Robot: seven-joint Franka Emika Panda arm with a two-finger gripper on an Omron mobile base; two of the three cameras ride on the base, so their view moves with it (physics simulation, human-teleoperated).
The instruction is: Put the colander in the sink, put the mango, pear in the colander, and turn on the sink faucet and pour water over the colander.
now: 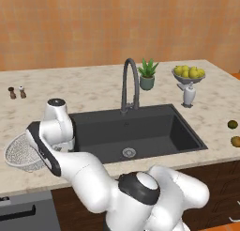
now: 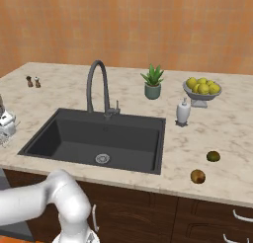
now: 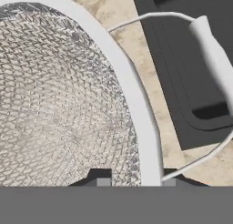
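The colander (image 3: pixel 54 95), a whitish-silver mesh bowl, sits on the counter left of the sink (image 1: pixel 154 131). My gripper (image 3: pixel 136 181) is open around its white rim, which runs between the two dark fingertips (image 3: pixel 103 181). From the left base view, my forearm covers the right edge of the colander (image 1: pixel 18 152). In the right base view, the colander (image 2: pixel 6 128) pokes in at the left edge. A dark green fruit (image 2: pixel 213 156) and a brownish-orange fruit (image 2: pixel 198 176), the pear and mango, lie on the counter right of the sink (image 2: pixel 74 133). The sink faucet (image 1: pixel 130 80) arches over the basin, with no water running.
Behind the sink stand a potted plant (image 1: pixel 147 75), a footed bowl of yellow fruit (image 1: pixel 188 74) and a white soap dispenser (image 1: pixel 188 95). Two small shakers (image 1: pixel 16 92) stand at the back left. The counter's front edge runs just below the colander.
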